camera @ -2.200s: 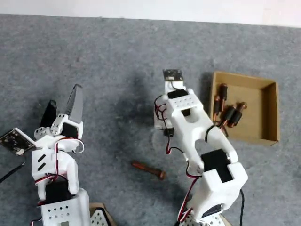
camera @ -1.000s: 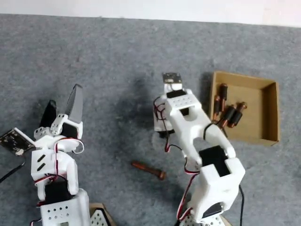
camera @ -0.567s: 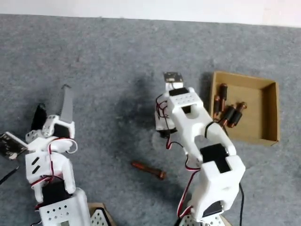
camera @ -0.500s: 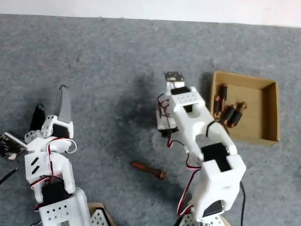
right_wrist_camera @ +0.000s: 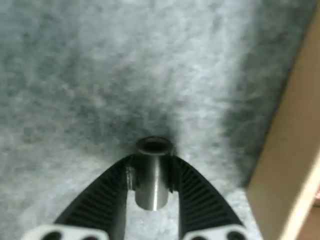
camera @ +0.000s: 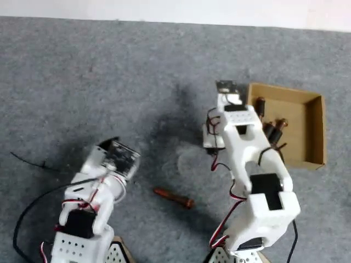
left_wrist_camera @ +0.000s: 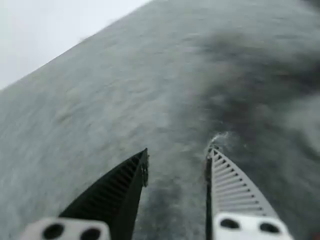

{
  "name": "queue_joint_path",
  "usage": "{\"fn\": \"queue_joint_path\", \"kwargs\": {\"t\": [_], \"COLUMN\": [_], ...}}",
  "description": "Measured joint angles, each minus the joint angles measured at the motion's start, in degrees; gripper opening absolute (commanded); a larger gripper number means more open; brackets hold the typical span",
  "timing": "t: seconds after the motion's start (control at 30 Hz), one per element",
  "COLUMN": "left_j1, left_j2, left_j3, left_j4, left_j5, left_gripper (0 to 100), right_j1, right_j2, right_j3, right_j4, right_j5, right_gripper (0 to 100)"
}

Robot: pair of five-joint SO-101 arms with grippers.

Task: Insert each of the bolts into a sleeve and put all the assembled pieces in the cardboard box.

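A grey metal sleeve (right_wrist_camera: 151,186) stands upright between the fingers of my right gripper (right_wrist_camera: 151,167), which is shut on it just above the grey carpet. The cardboard box (right_wrist_camera: 287,155) edge is close beside it. In the high view the right arm (camera: 244,139) hangs next to the box (camera: 299,118), where several assembled pieces (camera: 272,131) lie. A copper bolt (camera: 173,198) lies loose on the carpet between the two arms. My left gripper (left_wrist_camera: 177,155) is open over bare carpet with nothing between its fingers. The left arm (camera: 104,175) sits low, to the left of the bolt.
Grey carpet (camera: 126,76) covers the table, with a white strip along the far edge. A thin black cable (camera: 30,163) trails at the left. The arm bases stand at the near edge.
The left arm has swung from pointing away at the far left to a folded pose turned towards the bolt. The right arm has shifted right, closer to the box.
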Motion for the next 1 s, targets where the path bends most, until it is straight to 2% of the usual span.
{"fn": "queue_joint_path", "kwargs": {"t": [0.13,0.23,0.4,0.57,0.77,1.0], "left_j1": [6.15,11.87,20.75,26.73,35.08,35.69], "left_j2": [0.0,0.62,11.69,32.97,62.33,84.57], "left_j3": [-4.22,-5.54,-10.37,-21.54,-34.64,-39.12], "left_j4": [7.03,7.47,7.47,7.47,7.21,2.29], "left_j5": [-4.66,-8.09,-13.8,-20.31,-23.47,-28.92], "left_gripper": [18,18,18,18,18,18], "right_j1": [2.55,3.96,6.15,6.42,7.47,7.56], "right_j2": [-2.64,-3.96,-4.57,-4.57,-4.57,-4.57], "right_j3": [2.64,2.99,2.99,2.99,2.99,3.08], "right_j4": [-1.49,-1.67,-1.67,-1.67,-1.67,-1.67], "right_j5": [0.0,0.0,0.0,-0.09,-1.23,-1.23], "right_gripper": [0.5,0.5,0.5,0.5,0.5,0.5]}}
